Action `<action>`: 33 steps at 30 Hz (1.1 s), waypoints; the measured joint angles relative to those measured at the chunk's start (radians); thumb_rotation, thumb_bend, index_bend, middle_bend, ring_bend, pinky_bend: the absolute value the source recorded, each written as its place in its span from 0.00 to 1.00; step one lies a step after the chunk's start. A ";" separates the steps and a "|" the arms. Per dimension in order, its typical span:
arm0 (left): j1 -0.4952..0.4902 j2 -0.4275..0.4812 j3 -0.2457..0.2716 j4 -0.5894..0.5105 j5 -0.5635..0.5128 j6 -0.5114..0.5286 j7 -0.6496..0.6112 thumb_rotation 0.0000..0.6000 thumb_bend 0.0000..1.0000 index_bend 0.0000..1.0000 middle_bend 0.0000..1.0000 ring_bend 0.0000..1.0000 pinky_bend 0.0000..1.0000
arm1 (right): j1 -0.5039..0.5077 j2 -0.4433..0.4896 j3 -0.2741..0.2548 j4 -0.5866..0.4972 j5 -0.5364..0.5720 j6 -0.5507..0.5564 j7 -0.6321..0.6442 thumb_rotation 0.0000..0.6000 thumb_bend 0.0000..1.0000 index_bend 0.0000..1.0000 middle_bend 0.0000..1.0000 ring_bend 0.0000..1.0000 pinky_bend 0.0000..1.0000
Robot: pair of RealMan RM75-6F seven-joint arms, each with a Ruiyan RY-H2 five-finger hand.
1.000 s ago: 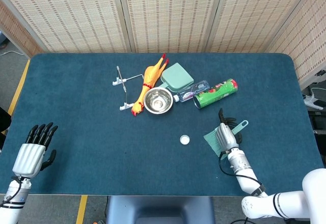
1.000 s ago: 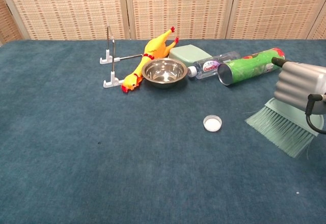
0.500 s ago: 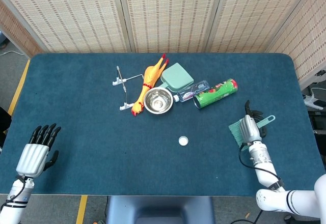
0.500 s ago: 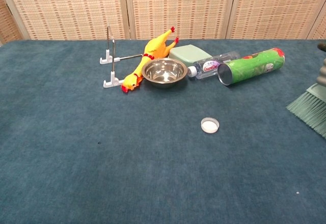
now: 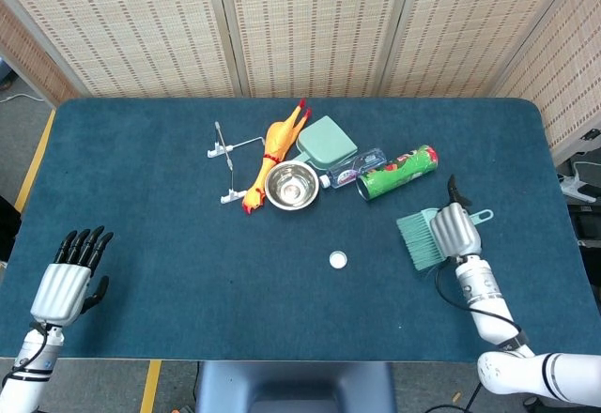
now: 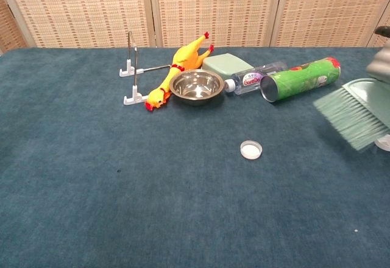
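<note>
At the far left of the head view, the left hand hangs over the near-left corner of the blue-covered bench, its dark fingers spread apart and straight, with nothing in them; the chest view does not show it. Further right, toward the back of the bench, stands a small white wire rack, and just beside it lies a yellow rubber chicken with its red head end toward the near side. A steel bowl sits touching the chicken's right flank, and behind the bowl lies a pale green dustpan. A clear plastic bottle lies on its side to the right of the bowl, next to a green tube can, also on its side, with its open mouth facing the bowl. Nearer the front edge, well apart from that cluster, a small white cap lies alone on the cloth. At the right, the right hand grips a pale green hand brush by its back, fingers wrapped over it; the bristles point left toward the cap, and in the chest view the brush appears lifted off the bench, bristles slanting down.
</note>
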 measured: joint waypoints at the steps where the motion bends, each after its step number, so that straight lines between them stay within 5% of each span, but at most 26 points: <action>1: 0.000 0.001 0.000 -0.001 0.001 0.000 -0.001 1.00 0.47 0.00 0.00 0.00 0.06 | 0.005 -0.002 0.007 -0.013 -0.012 -0.002 0.004 1.00 0.42 0.92 0.74 0.40 0.05; 8: 0.006 0.015 0.000 -0.016 0.009 0.023 -0.012 1.00 0.47 0.00 0.00 0.00 0.06 | 0.081 -0.125 0.059 -0.054 -0.045 -0.033 -0.093 1.00 0.42 0.92 0.74 0.40 0.05; 18: 0.017 0.034 0.003 -0.027 0.015 0.040 -0.033 1.00 0.47 0.00 0.00 0.00 0.06 | 0.211 -0.392 0.104 0.097 0.080 -0.048 -0.382 1.00 0.42 0.92 0.74 0.40 0.05; 33: 0.016 0.016 0.008 0.003 0.017 0.031 -0.032 1.00 0.47 0.00 0.00 0.00 0.06 | 0.234 -0.392 0.012 0.214 0.144 0.012 -0.512 1.00 0.42 0.92 0.74 0.40 0.05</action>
